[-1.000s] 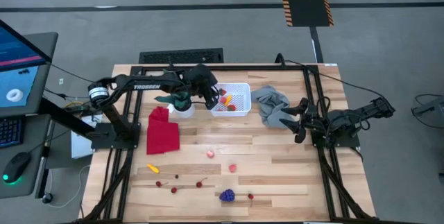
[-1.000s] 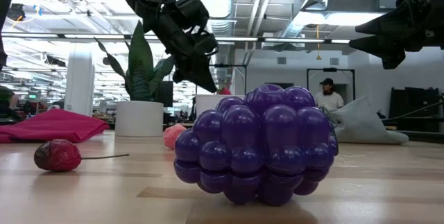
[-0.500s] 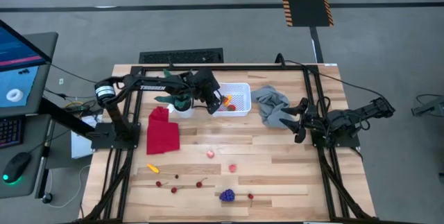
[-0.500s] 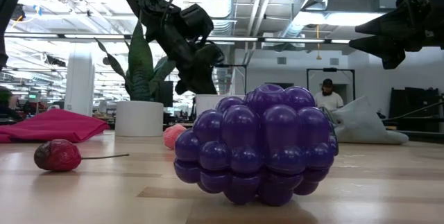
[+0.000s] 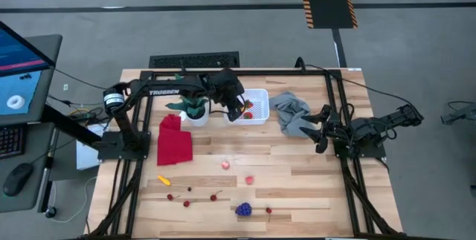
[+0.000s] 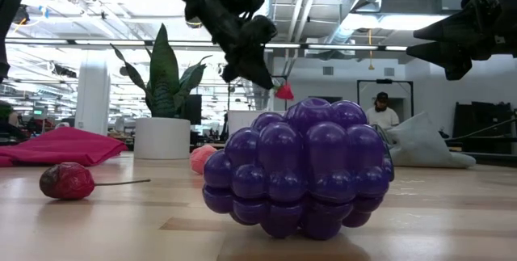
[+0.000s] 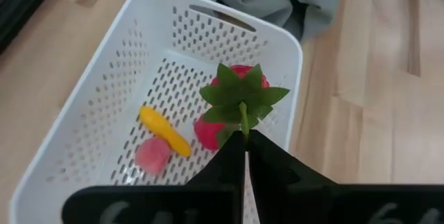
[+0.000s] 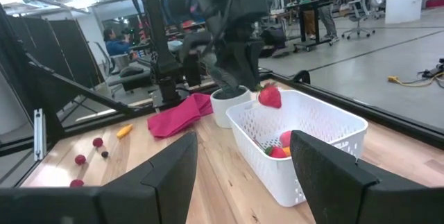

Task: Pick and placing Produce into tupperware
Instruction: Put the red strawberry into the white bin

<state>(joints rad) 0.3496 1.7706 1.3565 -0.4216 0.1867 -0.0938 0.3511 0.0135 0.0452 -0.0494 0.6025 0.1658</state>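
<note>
My left gripper [image 5: 238,108] hangs over the white tupperware bin [image 5: 260,93], shut on a red strawberry [image 8: 270,97] that also shows in the low view [image 6: 284,91]. In the left wrist view the bin [image 7: 125,64] holds a yellow piece [image 7: 163,130], a pink piece [image 7: 151,154] and something red. More produce lies on the near half of the table: pink balls [image 5: 225,165], a yellow piece [image 5: 163,180], cherries [image 5: 186,203] and the purple grape bunch [image 5: 243,209]. My right gripper [image 5: 321,132] waits open at the table's right side. My left gripper pinches the strawberry's thin green stem [image 7: 243,121] between its two fingertips, coming from above and pointing down. The leaf crown [image 7: 243,98] spreads just below the fingers and the red body hangs under it. The strawberry is lifted clear, above the bin's inside.
A potted plant [image 5: 195,111] stands just left of the bin and a red cloth [image 5: 174,140] lies nearer. A grey cloth [image 5: 290,114] lies between the bin and my right gripper. Black frame rails [image 5: 338,121] border the table. A person [image 6: 381,109] stands far behind.
My left gripper has moved toward the table's right edge and somewhat up, from beside the plant to above the bin, staying shut and carrying the strawberry with it.
</note>
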